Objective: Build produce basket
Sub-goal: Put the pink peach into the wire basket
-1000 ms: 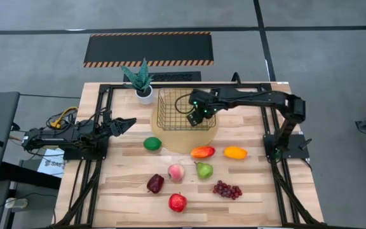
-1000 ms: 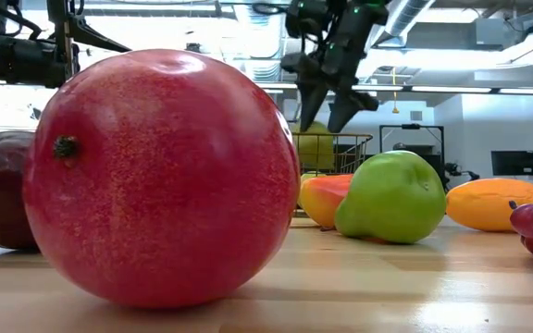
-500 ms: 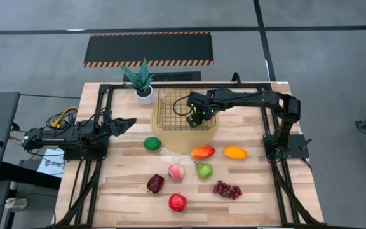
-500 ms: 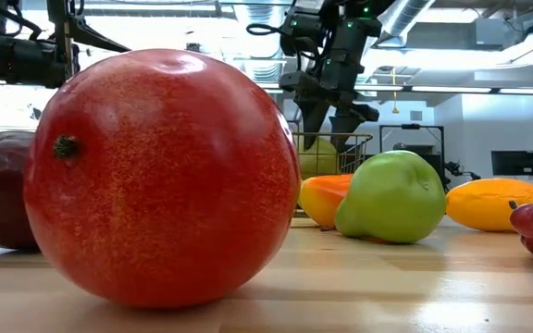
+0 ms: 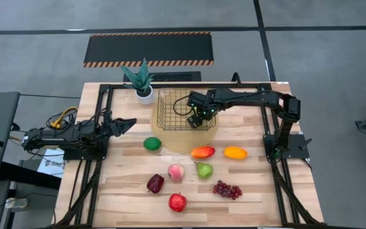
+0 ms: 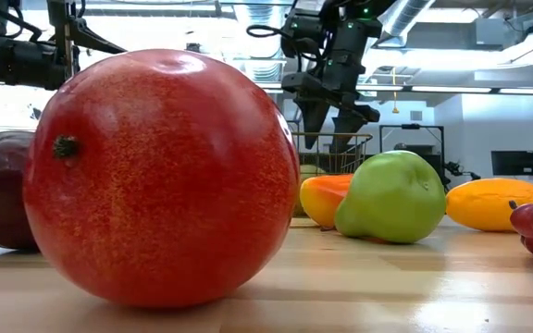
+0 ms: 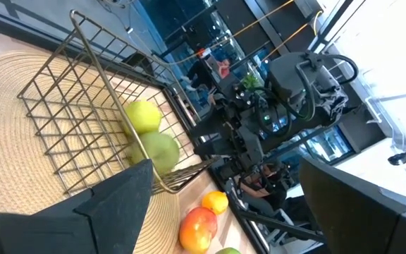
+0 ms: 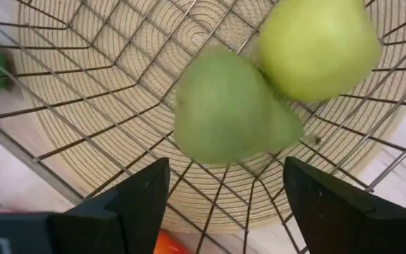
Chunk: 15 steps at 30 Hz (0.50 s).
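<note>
**Pear just let go over the basket — watch where it settles**

The right gripper (image 5: 197, 118) hangs over the right side of the gold wire basket (image 5: 168, 95), its fingers spread apart with nothing between them. Directly below it a green pear (image 8: 228, 109) lies against a yellow-green apple (image 8: 317, 46); those two are all I can see inside the basket.

My worry is the withdrawal: the fingers sit close to the wire rim, and a sideways pull could snag the mesh and drag the basket across its round woven mat (image 5: 182, 141). The pear may also roll.

The left gripper (image 5: 128, 122) waits at the left, fingers wide apart and empty. The remaining produce, like the lime (image 5: 152, 144) and grapes (image 5: 227, 189), lies on the near table.
</note>
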Each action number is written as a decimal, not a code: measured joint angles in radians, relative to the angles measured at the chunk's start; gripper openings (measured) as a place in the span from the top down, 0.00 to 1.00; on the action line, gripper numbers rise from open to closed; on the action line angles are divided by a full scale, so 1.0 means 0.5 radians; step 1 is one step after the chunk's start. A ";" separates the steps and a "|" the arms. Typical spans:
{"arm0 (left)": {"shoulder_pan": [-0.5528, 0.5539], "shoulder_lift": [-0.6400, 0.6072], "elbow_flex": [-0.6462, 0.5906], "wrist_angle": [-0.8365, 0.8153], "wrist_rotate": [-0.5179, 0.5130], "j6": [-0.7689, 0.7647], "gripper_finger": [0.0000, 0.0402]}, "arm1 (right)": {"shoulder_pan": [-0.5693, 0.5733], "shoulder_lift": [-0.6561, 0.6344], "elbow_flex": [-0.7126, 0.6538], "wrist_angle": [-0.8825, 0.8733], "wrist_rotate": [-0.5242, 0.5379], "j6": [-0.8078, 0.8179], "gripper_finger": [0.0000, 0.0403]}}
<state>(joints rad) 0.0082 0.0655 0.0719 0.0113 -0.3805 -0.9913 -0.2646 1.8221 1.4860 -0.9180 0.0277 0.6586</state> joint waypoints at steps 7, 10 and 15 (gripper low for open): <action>0.000 0.000 0.000 0.001 0.000 0.000 0.15 | 0.000 -0.001 0.020 -0.030 -0.019 -0.075 0.27; 0.000 0.001 0.000 0.002 0.000 0.000 0.15 | 0.000 -0.008 0.138 -0.101 -0.118 -0.182 0.27; 0.000 0.000 0.000 0.002 0.005 -0.001 0.15 | 0.030 -0.009 0.476 -0.332 -0.183 -0.327 0.27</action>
<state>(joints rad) 0.0082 0.0655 0.0719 0.0123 -0.3782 -0.9916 -0.2498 1.8175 1.7239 -1.0841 -0.0637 0.4951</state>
